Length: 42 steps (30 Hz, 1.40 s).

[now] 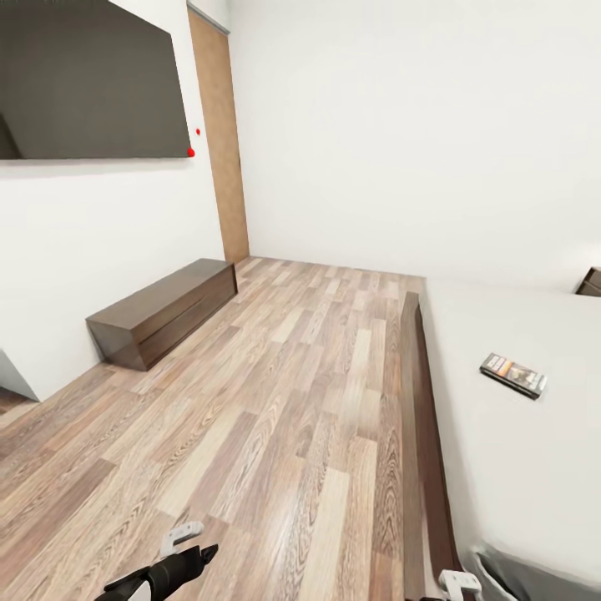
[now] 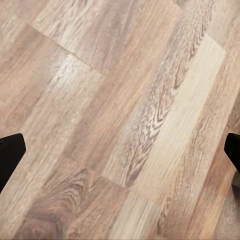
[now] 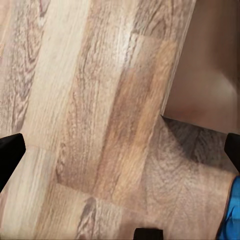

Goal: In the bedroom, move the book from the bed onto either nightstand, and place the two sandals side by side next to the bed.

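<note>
Here the small thin dark-covered paperback book (image 1: 513, 375) with its orange band lies flat on the bare light-grey mattress of the low dark-brown wooden bed (image 1: 421, 401), well apart from both grippers; it looks light, stiff enough but flexible, and best pinched across one free edge where fingers can slip under. The left gripper (image 2: 120, 150) and right gripper (image 3: 120, 150) both hang spread wide and empty over the wood-plank floor (image 1: 275, 401). A bright blue sliver (image 3: 231, 212), probably a sandal, is cut off at the right wrist view's edge, and a dark-brown corner (image 1: 590, 282) beyond the bed is too cropped to name surely.
</note>
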Available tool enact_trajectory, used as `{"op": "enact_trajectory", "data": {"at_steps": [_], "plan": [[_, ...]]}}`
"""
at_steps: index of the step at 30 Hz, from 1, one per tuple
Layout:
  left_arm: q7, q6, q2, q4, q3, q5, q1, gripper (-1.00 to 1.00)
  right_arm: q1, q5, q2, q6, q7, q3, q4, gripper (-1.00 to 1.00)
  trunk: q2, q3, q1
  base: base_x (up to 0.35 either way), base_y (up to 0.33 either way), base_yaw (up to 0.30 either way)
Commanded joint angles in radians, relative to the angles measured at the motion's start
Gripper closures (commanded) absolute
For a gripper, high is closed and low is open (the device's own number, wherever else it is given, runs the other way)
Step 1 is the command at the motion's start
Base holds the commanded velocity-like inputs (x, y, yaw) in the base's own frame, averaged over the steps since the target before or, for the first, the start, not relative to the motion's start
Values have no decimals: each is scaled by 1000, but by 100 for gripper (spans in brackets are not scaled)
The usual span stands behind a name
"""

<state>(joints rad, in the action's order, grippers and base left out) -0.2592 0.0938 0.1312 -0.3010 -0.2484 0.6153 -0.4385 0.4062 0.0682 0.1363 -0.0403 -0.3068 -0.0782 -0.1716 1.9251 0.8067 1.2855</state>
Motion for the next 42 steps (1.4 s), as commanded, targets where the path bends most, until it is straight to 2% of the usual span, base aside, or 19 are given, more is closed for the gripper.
{"op": "enact_trajectory", "data": {"at_steps": [1, 12, 30, 42], "plan": [[-2, 6, 1, -1, -3, 9, 0, -100, 0, 7, 0, -4, -6, -8, 0, -100, -7, -2, -4, 0, 0, 0], [-2, 6, 1, -1, -3, 9, 0, -100, 0, 7, 0, -4, -6, -8, 0, -100, -84, -36, -46, 0, 0, 15], [-2, 6, 1, -1, -3, 9, 0, -100, 0, 7, 0, -4, -6, -8, 0, -100, -210, -78, -115, 0, 0, 217], [-2, 6, 1, -1, -3, 9, 0, -100, 0, 7, 0, -4, -6, -8, 0, -100, -294, -113, -161, 0, 0, 118]]}}
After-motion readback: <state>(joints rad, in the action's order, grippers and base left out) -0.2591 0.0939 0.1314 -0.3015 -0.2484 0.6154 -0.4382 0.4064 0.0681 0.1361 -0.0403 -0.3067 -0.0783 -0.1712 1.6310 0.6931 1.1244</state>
